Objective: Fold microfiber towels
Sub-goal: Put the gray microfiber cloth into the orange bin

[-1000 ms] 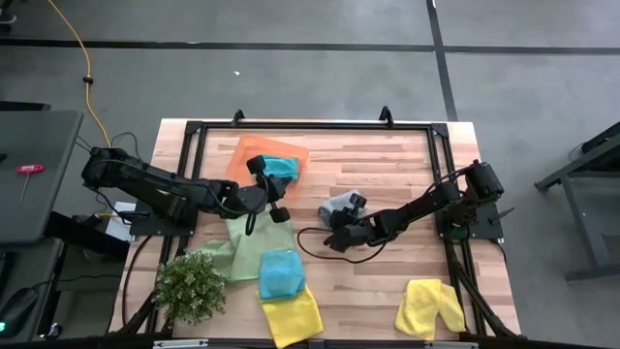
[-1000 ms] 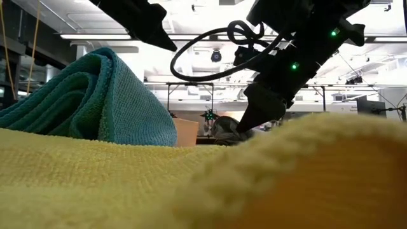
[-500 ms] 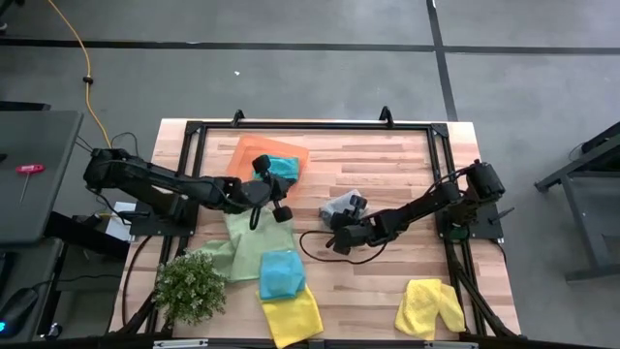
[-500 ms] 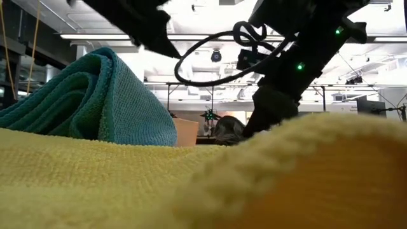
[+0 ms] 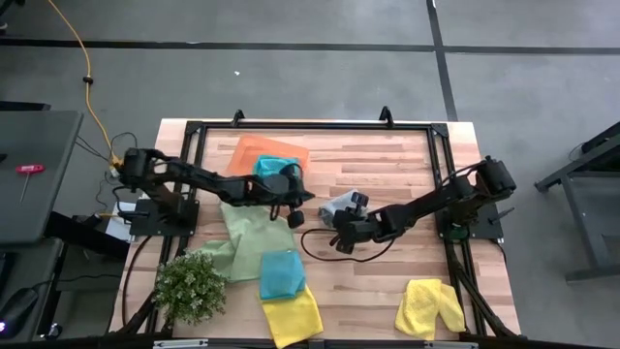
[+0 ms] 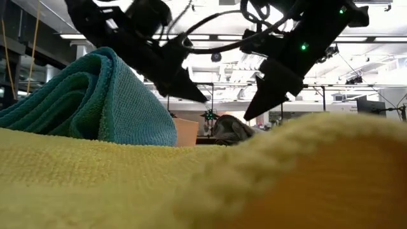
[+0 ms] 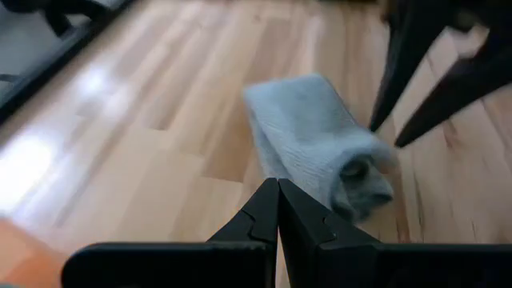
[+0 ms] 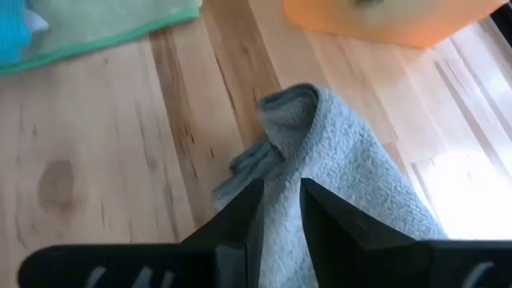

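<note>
The right gripper (image 8: 280, 210) is hovering empty just above the grey microfiber towel (image 8: 352, 172), its two dark fingers (image 8: 240, 216) slightly parted, at mid-table in the high view. The left gripper (image 7: 278, 210), its fingers pressed together and holding nothing, is pointing at the same crumpled towel from just beside it. The cloth is looking light, limp and grippy, likely sagging wherever it is lifted, so an edge or corner seems a better hold than a bunched middle. It is lying on the wooden slatted table (image 5: 387, 170), near the orange tray (image 5: 254, 151); a light green towel (image 5: 247, 233) is lying spread nearby, and grey floor is surrounding the table.
</note>
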